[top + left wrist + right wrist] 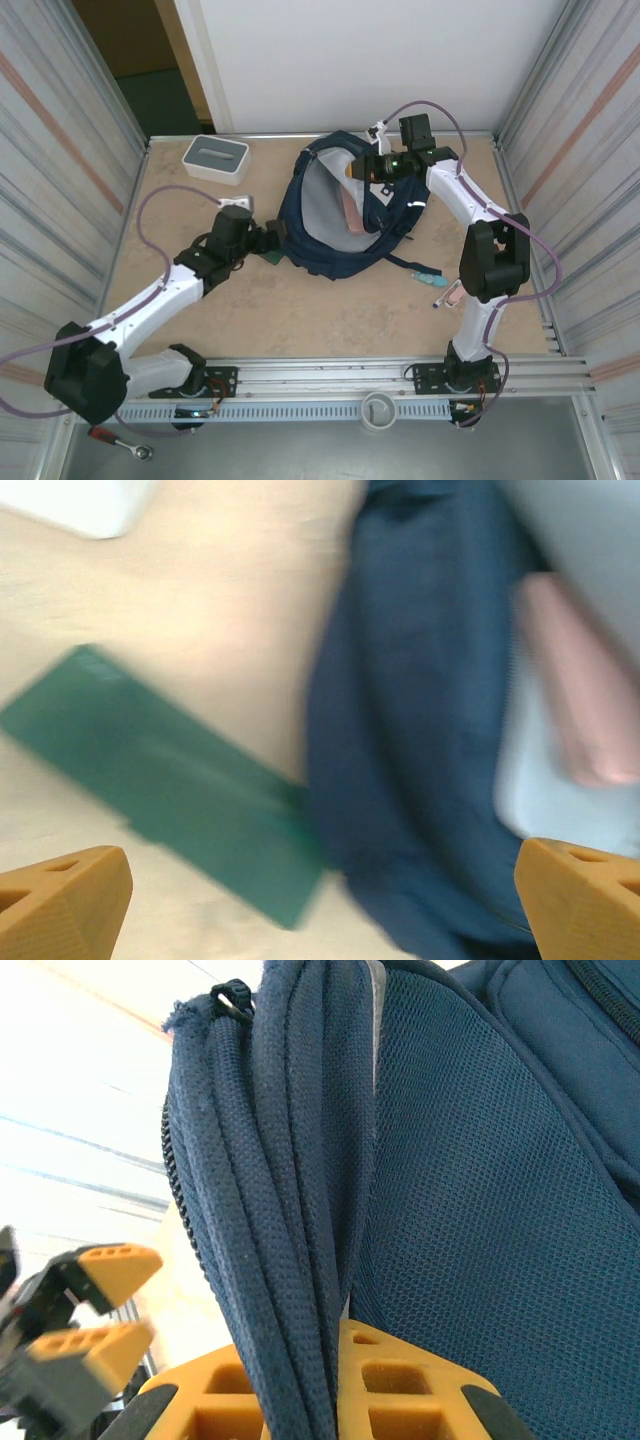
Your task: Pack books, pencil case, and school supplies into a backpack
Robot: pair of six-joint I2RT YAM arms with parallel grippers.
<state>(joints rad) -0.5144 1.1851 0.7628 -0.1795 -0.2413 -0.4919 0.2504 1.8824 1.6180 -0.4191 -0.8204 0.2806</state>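
The navy backpack (335, 235) lies open in mid-table, its grey lining showing. A pink pencil case (351, 210) rests inside it, also seen in the left wrist view (585, 690). My right gripper (366, 170) is shut on the backpack's upper rim, with folded fabric (300, 1210) pinched between its orange fingers (400, 1390). My left gripper (270, 240) stands open at the backpack's left edge, above a thin dark-green book (170, 790) that lies flat on the table and touches the bag (420, 730). A teal marker (425, 274) and a pink-and-white pen (450, 295) lie to the right of the backpack.
A white box with a grey top (215, 158) stands at the back left. Ribbed metal walls close in both sides of the table. A dark strap (400, 262) trails from the bag toward the marker. The left gripper's orange fingers (95, 1310) show in the right wrist view.
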